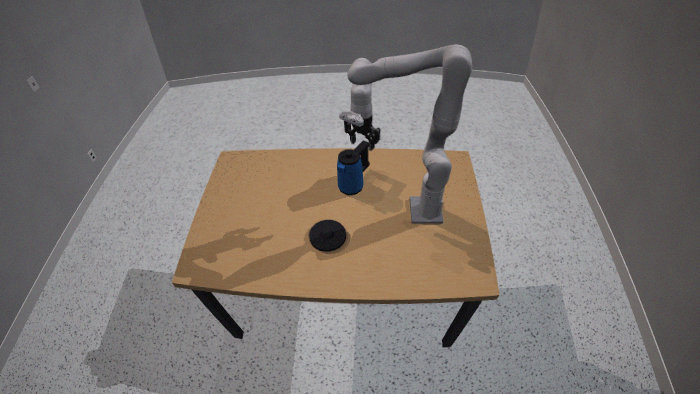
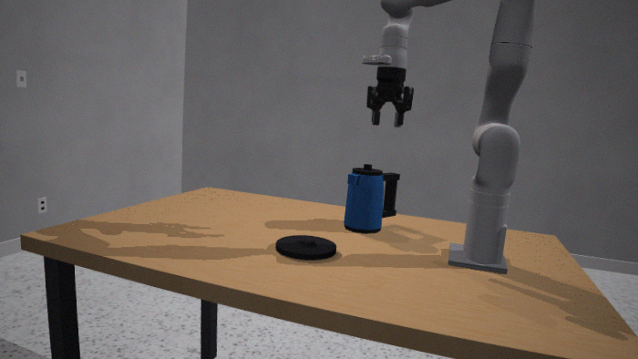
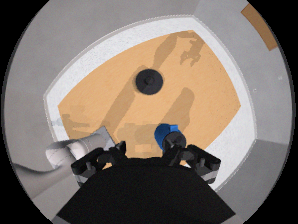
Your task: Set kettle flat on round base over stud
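Jaws (image 1: 361, 142) (image 2: 386, 125): hovering released, holding nothing
Blue kettle (image 1: 350, 175) (image 2: 364, 202) (image 3: 162, 134): standing upright off its base
Risk: off-center descent toppling it

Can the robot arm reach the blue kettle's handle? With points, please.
Probably yes: the gripper (image 1: 363, 142) (image 2: 386, 125) (image 3: 145, 145) is open above it, and nothing seems to block the way down to the handle (image 1: 365, 158) (image 2: 390, 195).

- Table (image 1: 270, 265) (image 2: 273, 273) (image 3: 215, 95): wooden top, dark legs; it bears the items below.
- Kettle (image 1: 350, 175) (image 2: 364, 202) (image 3: 161, 133): blue, black-lidded, upright, standing directly on the tabletop, apart from the round base.
- Round base (image 1: 320, 243) (image 2: 292, 248) (image 3: 142, 86): black disk, lying flat, its stud upward.
- Arm's mounting plate (image 1: 415, 218) (image 2: 456, 255): gray, flat on the tabletop.
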### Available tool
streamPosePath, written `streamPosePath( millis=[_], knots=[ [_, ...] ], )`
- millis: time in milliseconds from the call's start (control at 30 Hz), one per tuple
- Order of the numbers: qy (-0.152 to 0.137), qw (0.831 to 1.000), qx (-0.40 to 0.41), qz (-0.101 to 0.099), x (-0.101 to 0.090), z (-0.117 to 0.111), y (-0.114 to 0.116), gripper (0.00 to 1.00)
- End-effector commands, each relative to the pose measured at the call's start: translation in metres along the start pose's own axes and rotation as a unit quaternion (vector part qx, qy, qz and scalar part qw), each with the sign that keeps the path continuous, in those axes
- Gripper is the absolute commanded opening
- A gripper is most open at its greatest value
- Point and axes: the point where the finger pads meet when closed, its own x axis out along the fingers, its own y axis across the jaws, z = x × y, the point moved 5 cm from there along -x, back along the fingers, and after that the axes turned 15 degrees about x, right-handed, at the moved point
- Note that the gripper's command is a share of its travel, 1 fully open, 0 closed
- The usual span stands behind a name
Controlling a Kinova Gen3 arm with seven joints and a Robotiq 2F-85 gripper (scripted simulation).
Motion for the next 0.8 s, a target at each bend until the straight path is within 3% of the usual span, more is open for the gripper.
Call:
streamPosePath(
  millis=[0,767],
  knots=[
    [-0.002,1.000,0.006,-0.001,0.001,0.005,0.009,0.80],
    [-0.002,1.000,0.006,-0.001,0.001,0.043,0.064,0.80]
  ],
)
